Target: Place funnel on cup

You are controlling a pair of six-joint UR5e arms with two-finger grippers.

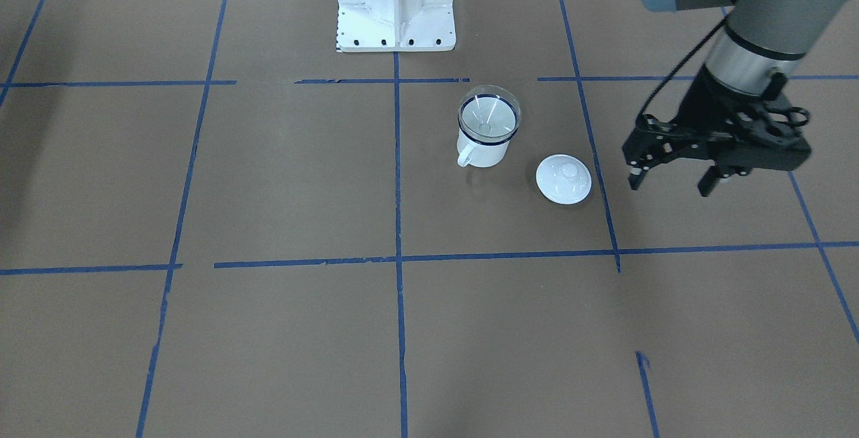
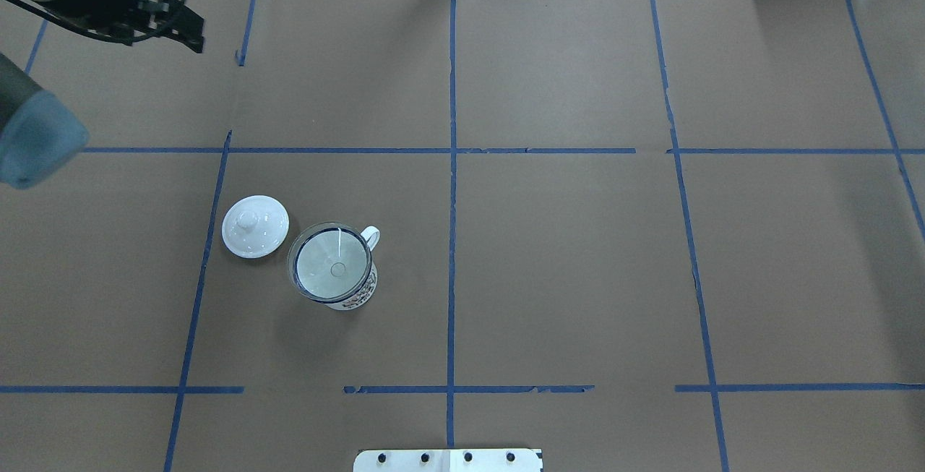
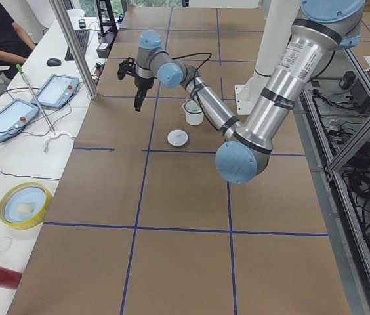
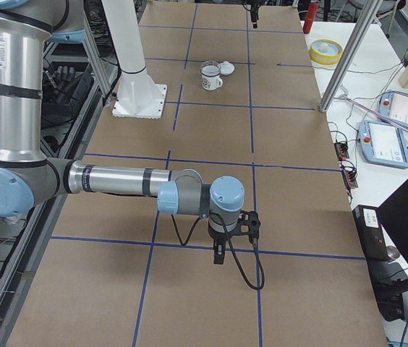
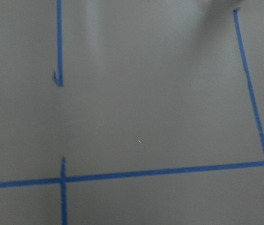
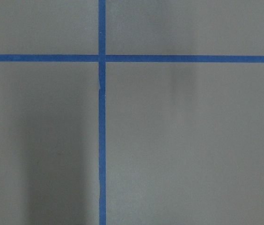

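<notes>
Nearest the front-facing camera, the left arm's fingers (image 1: 637,171) are seen high above the counter (image 1: 268,190), spread wide apart with nothing held between them (in the left wrist view only bare counter and blue tape lines (image 1: 397,190) are shown). They are positioned out on the robot's left, beyond the lid and well apart from the cup.

The funnel (image 1: 488,115) is seated in the mouth of the cup (image 1: 484,151). Its wide clear rim is carried on the cup's dark blue rim, and its spout is pointed down inside. The cup is stood upright on the counter in front of the robot's base (image 1: 396,15), with its handle turned toward the operators' side and the robot's right.

A white domed lid (image 1: 564,179) is laid knob-up just beside the cup, on the robot's left, with a gap between them.

The right arm's fingers (image 4: 218,256) are shown only in the exterior right view, well above the counter and far from the cup. They are parted wide.
</notes>
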